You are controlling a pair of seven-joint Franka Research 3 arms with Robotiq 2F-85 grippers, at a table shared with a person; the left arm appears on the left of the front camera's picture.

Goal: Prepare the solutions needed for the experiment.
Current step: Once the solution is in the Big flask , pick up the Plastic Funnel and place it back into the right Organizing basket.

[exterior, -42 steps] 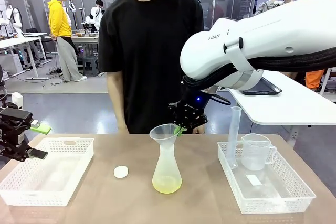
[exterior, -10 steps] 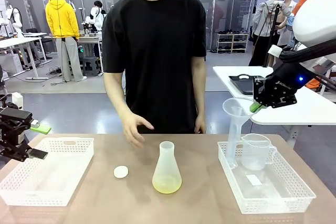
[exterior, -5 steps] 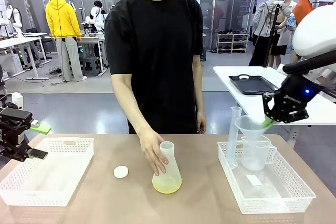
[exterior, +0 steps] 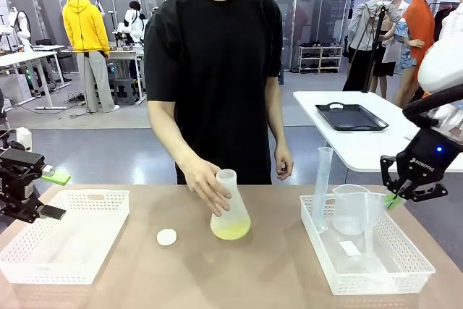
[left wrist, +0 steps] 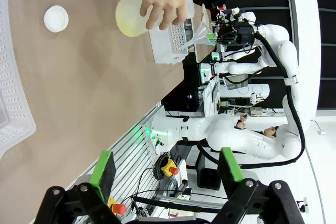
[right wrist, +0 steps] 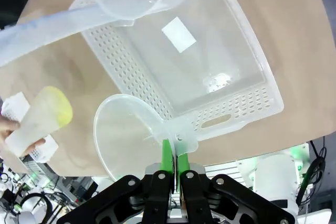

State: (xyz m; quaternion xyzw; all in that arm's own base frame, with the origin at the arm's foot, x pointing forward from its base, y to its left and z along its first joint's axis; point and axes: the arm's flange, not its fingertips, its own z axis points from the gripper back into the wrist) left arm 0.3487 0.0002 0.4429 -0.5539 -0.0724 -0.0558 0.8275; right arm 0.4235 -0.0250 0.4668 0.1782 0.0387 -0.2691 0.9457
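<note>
A person's hand (exterior: 205,182) grips the neck of a translucent conical flask (exterior: 231,211) and tilts it at the middle of the table. The solutions (exterior: 231,231), pale yellow liquid, pool in its base. In the left wrist view the flask (left wrist: 134,16) lies far ahead. My right gripper (exterior: 394,198) is shut on the rim tab of a clear funnel (exterior: 367,209), held low over the right tray (exterior: 376,273). The right wrist view shows the funnel (right wrist: 126,137) pinched between the green pads (right wrist: 167,156). My left gripper (exterior: 52,195) hangs open and holds nothing at the table's left edge.
A tall graduated cylinder (exterior: 321,187) and a clear beaker (exterior: 347,211) stand in the right tray. A small white round stopper (exterior: 166,236) lies on the table left of the flask. A white basket tray (exterior: 43,265) sits at the left. The person stands at the far side.
My right gripper carried the funnel from the flask rightward and down to the right tray. The person's hand reached in, took the flask's neck and tilted it. The left arm stayed still.
</note>
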